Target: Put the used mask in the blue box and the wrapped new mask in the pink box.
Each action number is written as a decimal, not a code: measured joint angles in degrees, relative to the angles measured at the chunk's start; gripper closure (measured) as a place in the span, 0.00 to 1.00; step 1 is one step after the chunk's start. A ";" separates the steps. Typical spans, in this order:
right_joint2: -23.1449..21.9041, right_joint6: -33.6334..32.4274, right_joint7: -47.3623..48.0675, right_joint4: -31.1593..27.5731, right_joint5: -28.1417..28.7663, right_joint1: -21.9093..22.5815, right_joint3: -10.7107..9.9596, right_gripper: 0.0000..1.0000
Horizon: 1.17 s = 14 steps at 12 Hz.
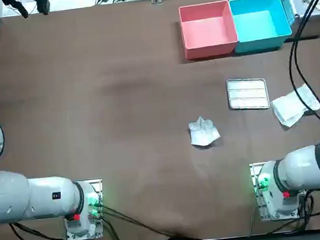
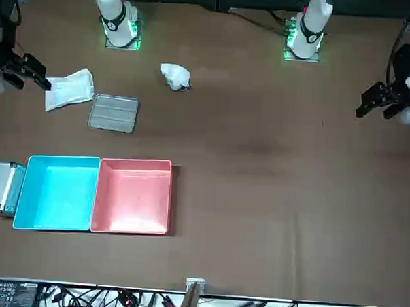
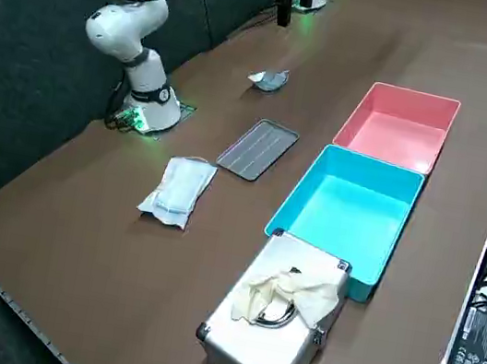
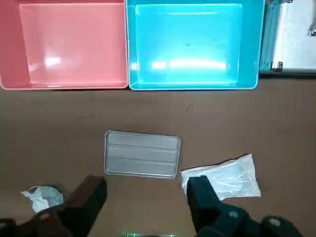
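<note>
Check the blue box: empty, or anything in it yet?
Empty: the blue box shows only bare floor; the used mask and wrapped mask lie on the table, right gripper open above it.

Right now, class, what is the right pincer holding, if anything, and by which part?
Nothing. The right pincer is open above the table, nothing between its fingers; the wrapped mask lies below, near one finger.

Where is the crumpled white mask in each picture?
Top view: crumpled mask at centre, left of grey tray.
Front view: mask upper left, right of tray.
Right side view: mask above tray, upper centre.
Right wrist view: mask beside the right arm's open jaws, tray ahead.
Shared landmark: grey tray.
</note>
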 joint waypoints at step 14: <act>0.99 -1.29 -3.82 -5.44 17.05 0.71 0.42 0.00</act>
